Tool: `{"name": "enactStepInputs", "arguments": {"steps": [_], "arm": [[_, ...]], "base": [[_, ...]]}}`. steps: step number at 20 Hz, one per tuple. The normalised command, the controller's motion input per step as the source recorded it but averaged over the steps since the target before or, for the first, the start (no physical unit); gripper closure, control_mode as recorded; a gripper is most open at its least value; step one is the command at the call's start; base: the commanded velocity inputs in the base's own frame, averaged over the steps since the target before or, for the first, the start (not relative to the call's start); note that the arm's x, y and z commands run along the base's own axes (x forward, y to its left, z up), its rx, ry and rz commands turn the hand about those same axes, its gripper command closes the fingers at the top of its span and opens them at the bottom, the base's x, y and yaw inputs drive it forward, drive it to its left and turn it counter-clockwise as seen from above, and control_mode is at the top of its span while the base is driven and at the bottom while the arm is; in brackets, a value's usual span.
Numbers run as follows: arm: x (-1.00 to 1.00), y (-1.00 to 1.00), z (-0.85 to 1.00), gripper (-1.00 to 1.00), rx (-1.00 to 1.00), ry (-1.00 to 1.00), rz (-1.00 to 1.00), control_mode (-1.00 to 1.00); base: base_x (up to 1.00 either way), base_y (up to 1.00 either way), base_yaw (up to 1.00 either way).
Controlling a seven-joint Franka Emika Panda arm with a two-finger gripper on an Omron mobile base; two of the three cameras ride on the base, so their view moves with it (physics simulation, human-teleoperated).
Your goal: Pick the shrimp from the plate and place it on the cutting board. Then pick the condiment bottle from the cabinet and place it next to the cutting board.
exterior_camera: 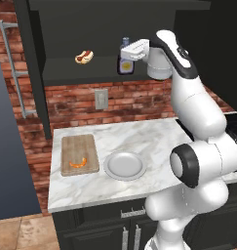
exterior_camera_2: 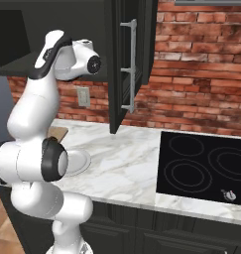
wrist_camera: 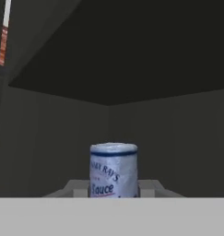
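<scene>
Tool (exterior_camera: 126,52) up at the bottle (exterior_camera: 125,62) in the cabinet (exterior_camera: 37,73), fingers either side of it; pinching or merely closing in, cannot tell. Hand view: white, lettered part of the bottle dead centre between the tips.

Risks, judged: grip high on the narrow neck, so likely tilt or slip on pull-out. Squeeze off-centre, bottle tips on the shelf (exterior_camera: 76,73). Lift too high, knock against the cabinet top.

Hot dog (exterior_camera: 84,56) on same shelf, well apart to the side, not in the path. Open cabinet door (exterior_camera_2: 129,59) hangs over the tabletop (exterior_camera: 139,134), something to clear on the way down.

Shrimp (exterior_camera: 78,163) already on cutting board (exterior_camera: 80,154); plate (exterior_camera: 124,165) just beside the board, bare. Free tabletop around board for the drop. Stove (exterior_camera_2: 204,168) well apart.
</scene>
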Motion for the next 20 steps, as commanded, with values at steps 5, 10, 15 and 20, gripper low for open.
{"name": "enactStepInputs", "arguments": {"steps": [5, 10, 15, 20], "arm": [[-0.57, 0.02, 0.0, 1.0, 0.0, 0.0, 0.0, -1.0], [-0.6, 0.03, 0.0, 1.0, 0.0, 0.0, 0.0, -1.0], [-0.64, 0.04, 0.0, 1.0, 0.0, 0.0, 0.0, -1.0], [-0.65, 0.0, 0.0, 1.0, 0.0, 0.02, 0.0, -1.0]], "base": [[0.0, 0.0, 0.0], [0.0, 0.0, 0.0], [0.0, 0.0, 0.0], [0.0, 0.0, 0.0]]}}
